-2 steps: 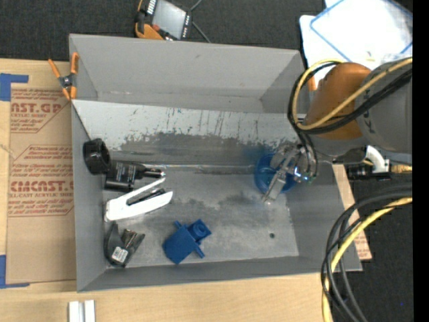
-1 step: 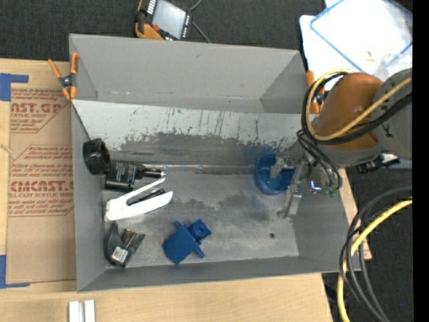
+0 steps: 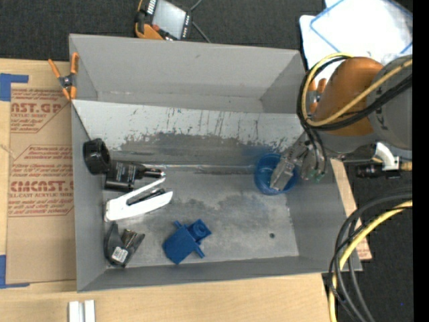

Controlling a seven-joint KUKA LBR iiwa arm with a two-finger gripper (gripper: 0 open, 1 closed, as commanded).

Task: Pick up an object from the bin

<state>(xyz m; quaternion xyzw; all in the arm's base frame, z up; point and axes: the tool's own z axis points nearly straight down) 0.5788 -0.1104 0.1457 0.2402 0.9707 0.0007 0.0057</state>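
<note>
Orange-covered wrist point(image 3: 342, 89) of the arm rises highest, by the right wall of the bin point(image 3: 188, 66). Below it the gripper point(image 3: 288, 172) sits at the right rim of a small blue round cup point(image 3: 266, 175). Whether it is open or has the cup, I cannot tell. This looks like the grasp step; next would come a sure close on the rim, then a straight lift.

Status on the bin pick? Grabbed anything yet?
Done: the gripper is down in the bin, at its right end. In hand: it is against a blue round cup-like thing on the floor; a grasp cannot be confirmed. Left: securing and lifting it out. The white tool, blue plastic piece and black items at the left lie untouched.
</note>
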